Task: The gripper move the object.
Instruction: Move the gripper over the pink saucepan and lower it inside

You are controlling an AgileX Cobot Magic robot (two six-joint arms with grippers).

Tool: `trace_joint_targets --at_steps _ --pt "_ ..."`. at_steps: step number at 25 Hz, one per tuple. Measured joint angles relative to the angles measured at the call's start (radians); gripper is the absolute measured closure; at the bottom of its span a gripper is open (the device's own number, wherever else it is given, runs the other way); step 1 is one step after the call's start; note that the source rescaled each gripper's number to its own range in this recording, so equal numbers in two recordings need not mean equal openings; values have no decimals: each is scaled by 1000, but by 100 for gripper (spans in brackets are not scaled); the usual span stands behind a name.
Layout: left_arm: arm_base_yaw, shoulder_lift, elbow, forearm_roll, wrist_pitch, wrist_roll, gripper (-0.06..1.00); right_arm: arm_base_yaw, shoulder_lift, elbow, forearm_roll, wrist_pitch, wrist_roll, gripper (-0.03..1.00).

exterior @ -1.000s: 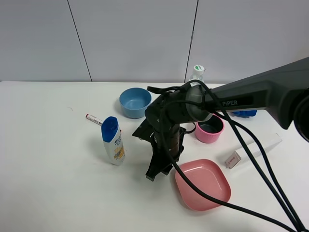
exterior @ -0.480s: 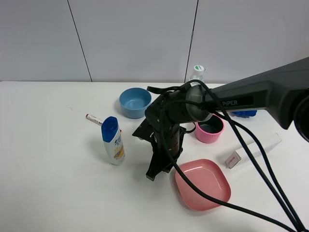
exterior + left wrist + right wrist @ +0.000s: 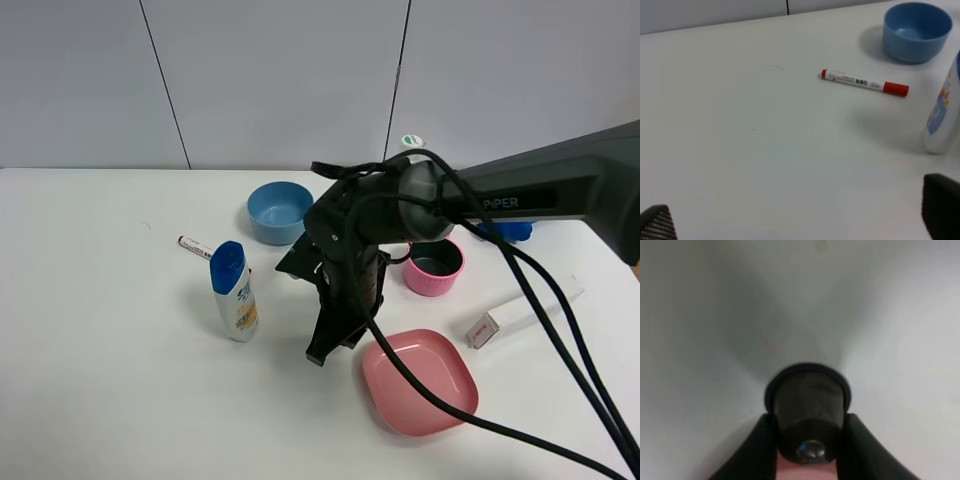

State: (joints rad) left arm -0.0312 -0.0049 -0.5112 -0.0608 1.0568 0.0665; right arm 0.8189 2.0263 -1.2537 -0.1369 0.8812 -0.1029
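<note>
- Found the right tool [image 3: 318, 352] at lower centre of the overhead frame, pointed steeply down at the desk [image 3: 100, 380], tips just left of the pink plate [image 3: 419, 385].
- Found its jaws closed hard on the object [image 3: 809, 402], a small dark capsule with a shiny dome, pinched on both sides in the right wrist view.
- Could not find the object in the overhead view; hidden there by the right tool.
- Could not tell whether the object's rim touched the desk or hung just above it.
- Found the left tool [image 3: 796, 217] with jaws spread wide, nothing gripped, only bare desk between them.
- Noted the white bottle [image 3: 234, 291] with blue cap upright, left of the right tool and apart from it.
- Noted the marker pen [image 3: 194, 246] lying flat, near the white bottle at its upper left.
- Noted the blue bowl [image 3: 280, 211] at upper centre, behind the right tool.
- Noted the pink cup [image 3: 434, 266] right of centre, above the pink plate and apart from it.
</note>
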Motion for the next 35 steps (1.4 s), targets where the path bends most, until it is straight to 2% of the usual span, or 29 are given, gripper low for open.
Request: trace_joint_targets --at_steps 15,23,30,35 --pt "0 0 0 0 0 0 -6 -42 -197 0 -15 50 103 97" --pt "0 0 0 0 0 0 -6 -112 -264 0 -36 8 147 97" --pt "0 0 0 0 0 0 -6 -181 -265 0 -35 -120 157 97" --pt "0 0 0 0 0 0 -6 -188 -265 0 -36 -306 157 97"
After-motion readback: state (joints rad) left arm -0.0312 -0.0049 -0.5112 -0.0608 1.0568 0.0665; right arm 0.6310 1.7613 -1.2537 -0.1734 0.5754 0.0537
